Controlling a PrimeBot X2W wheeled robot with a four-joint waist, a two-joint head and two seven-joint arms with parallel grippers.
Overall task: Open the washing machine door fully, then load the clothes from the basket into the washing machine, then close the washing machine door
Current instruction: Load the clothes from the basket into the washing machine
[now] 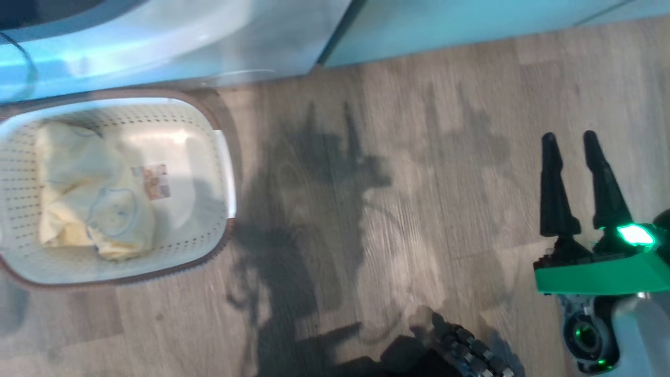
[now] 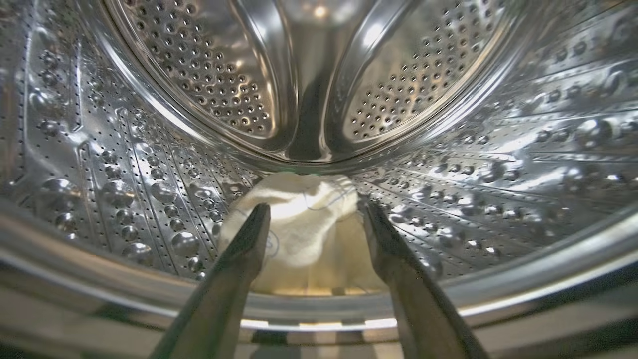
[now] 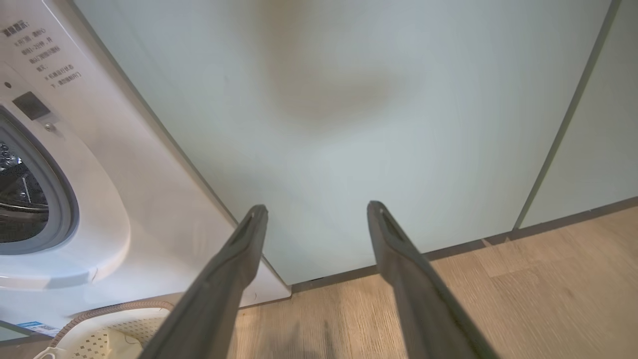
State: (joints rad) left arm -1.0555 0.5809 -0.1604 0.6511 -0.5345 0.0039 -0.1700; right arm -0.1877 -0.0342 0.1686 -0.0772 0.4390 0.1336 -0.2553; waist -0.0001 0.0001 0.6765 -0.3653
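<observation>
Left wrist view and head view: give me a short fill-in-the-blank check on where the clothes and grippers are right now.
1. The left gripper has its jaws standing ____.
2. One pale yellow garment lies inside the steel ____ of the washing machine.
3. More yellow clothes lie in the cream perforated plastic ____.
4. The right gripper hangs open above the wooden ____.
Missing words: open; drum; basket; floor.
</observation>
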